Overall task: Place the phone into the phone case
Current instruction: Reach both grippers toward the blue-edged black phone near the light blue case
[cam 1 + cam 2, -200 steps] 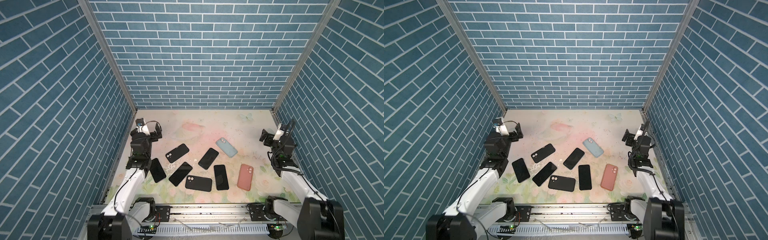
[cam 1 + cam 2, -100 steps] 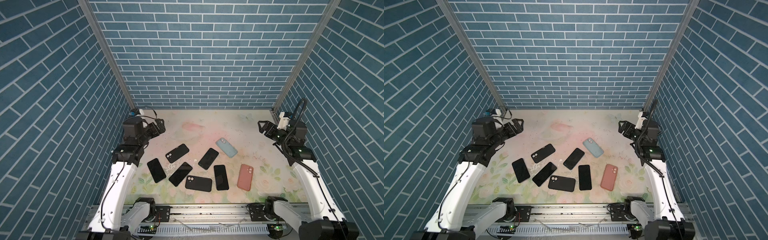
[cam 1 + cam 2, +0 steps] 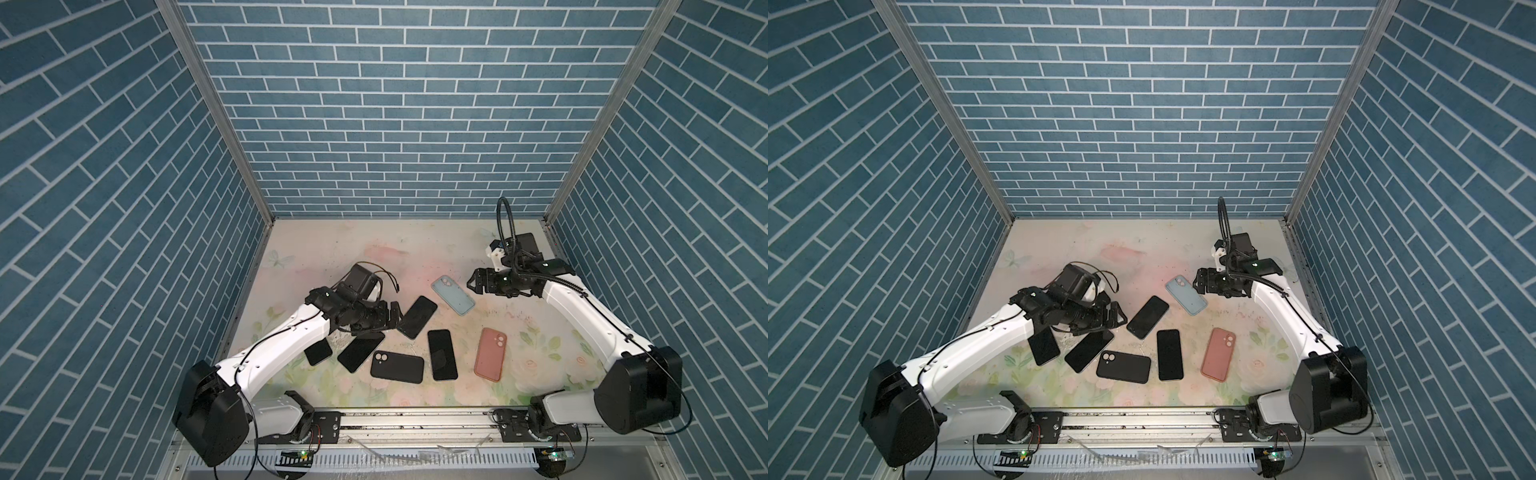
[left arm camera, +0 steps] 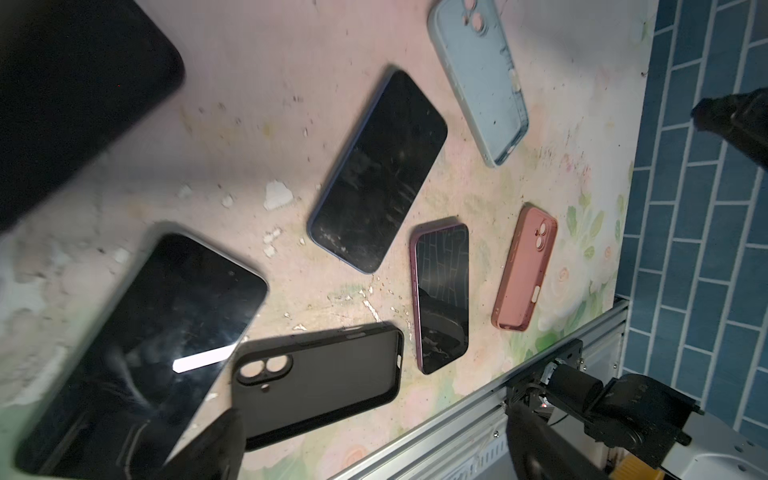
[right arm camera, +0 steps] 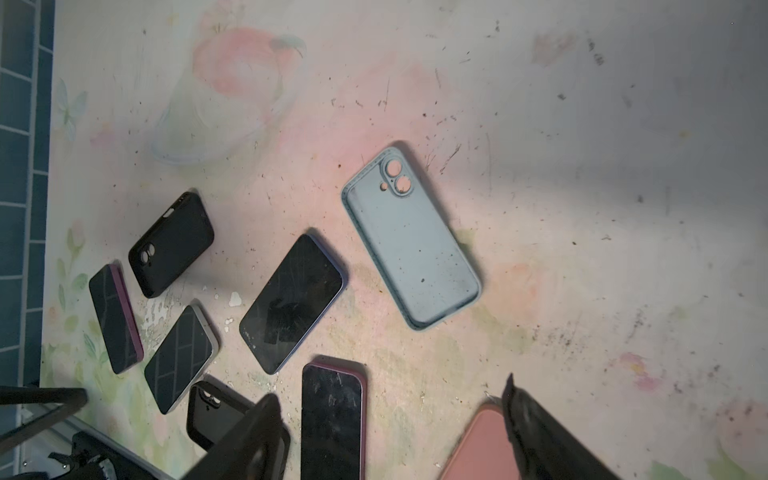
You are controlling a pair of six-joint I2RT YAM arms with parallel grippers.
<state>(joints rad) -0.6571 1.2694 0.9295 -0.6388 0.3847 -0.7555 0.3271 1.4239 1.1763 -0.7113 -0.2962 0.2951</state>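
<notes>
We see both arms now reached in from the sides: left gripper [image 3: 394, 318], jaws wide, beside middle phone [image 3: 417, 316]; right gripper [image 3: 471, 284], jaws apart, near blue case [image 3: 452, 294].

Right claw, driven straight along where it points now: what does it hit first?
Most likely the light blue silicone phone case, lying just ahead of the open right claw. How high the claw is above the table is unclear.

Blue brick-patterned walls [image 3: 395, 104], pale floral tabletop [image 3: 374, 241] (scuffed, speckled), aluminium corner posts [image 3: 214, 104]
</notes>
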